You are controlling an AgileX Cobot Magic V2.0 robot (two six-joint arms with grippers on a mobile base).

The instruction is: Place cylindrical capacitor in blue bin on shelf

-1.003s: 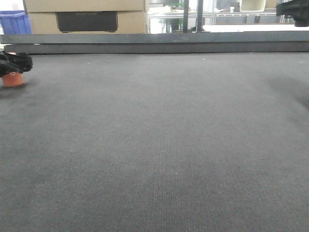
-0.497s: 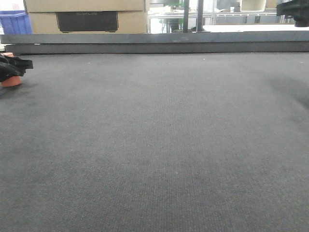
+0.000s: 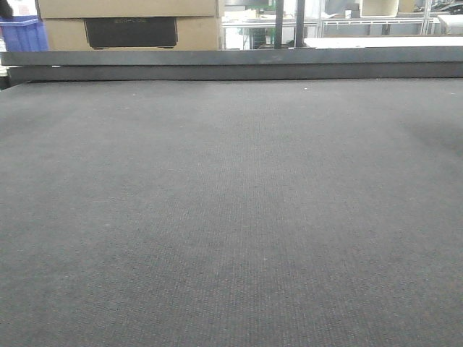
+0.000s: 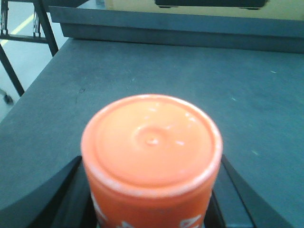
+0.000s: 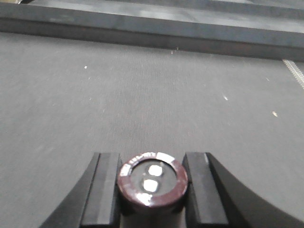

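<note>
Coarse grey felt table [image 3: 231,217] underlies right end effector [image 5: 151,186] pinching maroon cylindrical capacitor [image 5: 152,178].

In the front view, only a tip of the left gripper [image 4: 151,209] is visible; its orange cylinder [image 4: 151,142] and the right gripper [image 5: 152,187] are no longer visible.
</note>
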